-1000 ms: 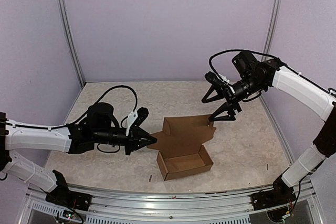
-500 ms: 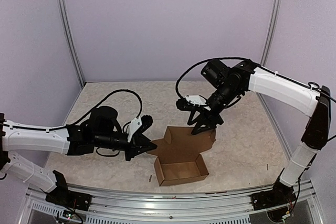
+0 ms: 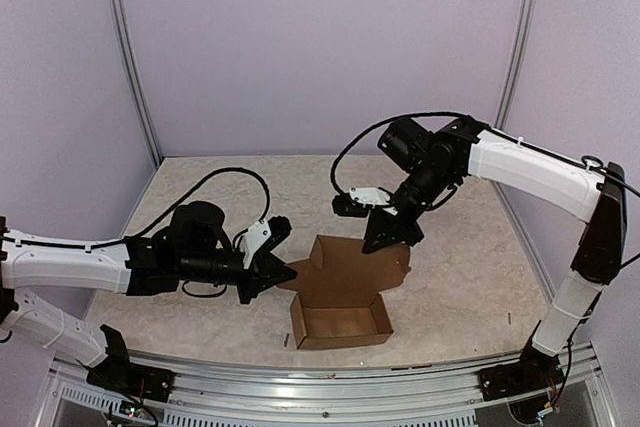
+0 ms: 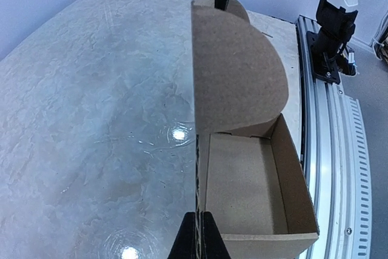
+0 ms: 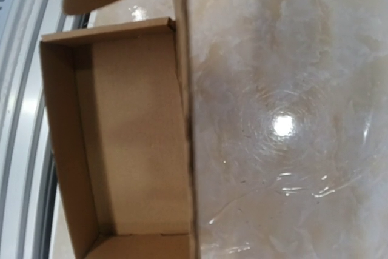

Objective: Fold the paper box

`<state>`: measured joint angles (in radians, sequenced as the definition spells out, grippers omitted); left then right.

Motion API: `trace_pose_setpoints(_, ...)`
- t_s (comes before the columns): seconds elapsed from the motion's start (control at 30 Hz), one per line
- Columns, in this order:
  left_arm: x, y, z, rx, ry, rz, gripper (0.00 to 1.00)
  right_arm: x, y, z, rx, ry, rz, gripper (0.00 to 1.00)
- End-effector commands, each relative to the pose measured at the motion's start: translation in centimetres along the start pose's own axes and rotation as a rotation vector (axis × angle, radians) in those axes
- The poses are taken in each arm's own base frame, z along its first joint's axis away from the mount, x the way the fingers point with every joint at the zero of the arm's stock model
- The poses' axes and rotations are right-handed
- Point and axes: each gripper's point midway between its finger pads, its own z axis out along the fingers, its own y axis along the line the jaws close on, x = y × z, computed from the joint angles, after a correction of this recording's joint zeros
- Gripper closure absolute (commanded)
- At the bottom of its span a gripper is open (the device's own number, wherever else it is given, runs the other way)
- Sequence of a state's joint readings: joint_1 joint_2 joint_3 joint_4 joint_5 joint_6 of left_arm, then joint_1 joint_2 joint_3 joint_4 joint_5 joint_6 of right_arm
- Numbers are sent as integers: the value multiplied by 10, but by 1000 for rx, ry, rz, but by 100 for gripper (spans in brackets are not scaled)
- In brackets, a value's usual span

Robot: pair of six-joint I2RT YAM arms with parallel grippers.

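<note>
Top external: box [image 3: 340,322] walls up, lid [image 3: 355,265] unclosed at 12 o'clock; my left claw [image 3: 289,273] pinches the 9 o'clock flap [image 4: 237,83], my right claw [image 3: 386,238] clamps the lid edge.

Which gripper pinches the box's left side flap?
The left gripper, jaws shut on the flap left of the paper box's lid; the right gripper is at the lid's far edge.

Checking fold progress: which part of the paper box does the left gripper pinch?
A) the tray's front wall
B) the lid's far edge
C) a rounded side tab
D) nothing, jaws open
C: the left wrist view shows the left gripper shut on the rounded tab of the paper box.
</note>
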<state>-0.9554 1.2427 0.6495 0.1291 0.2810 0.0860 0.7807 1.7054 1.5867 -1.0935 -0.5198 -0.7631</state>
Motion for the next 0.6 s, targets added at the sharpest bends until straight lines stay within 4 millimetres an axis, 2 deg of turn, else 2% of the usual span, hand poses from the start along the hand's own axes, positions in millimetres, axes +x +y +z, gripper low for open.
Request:
trace_pose_setpoints(0.0, -20, 10, -1, -73, -56, -30, 100, -2, -9, 12, -6, 9, 89, 100)
trace_pose_setpoints(0.2, -27, 38, 15, -279, 7, -165, 100, -3, -35, 13, 71, 13, 173, 100)
trace_pose_setpoints(0.27, -32, 42, 22, -326, 31, -211, 100, -1, -45, 12, 101, 20, 196, 100)
trace_pose_setpoints(0.4, -33, 31, 35, -347, 83, -247, 99, 7, -59, 10, 128, 26, 224, 100)
trace_pose_setpoints(0.47, -32, 26, 38, -337, 114, -240, 91, 10, -60, 9, 128, 35, 206, 100)
trace_pose_setpoints(0.53, -29, 28, 30, -372, 154, -229, 72, 12, -56, 6, 119, 37, 155, 100)
trace_pose_setpoints(0.57, -28, 32, 23, -406, 174, -225, 66, 10, -49, 3, 104, 27, 116, 100)
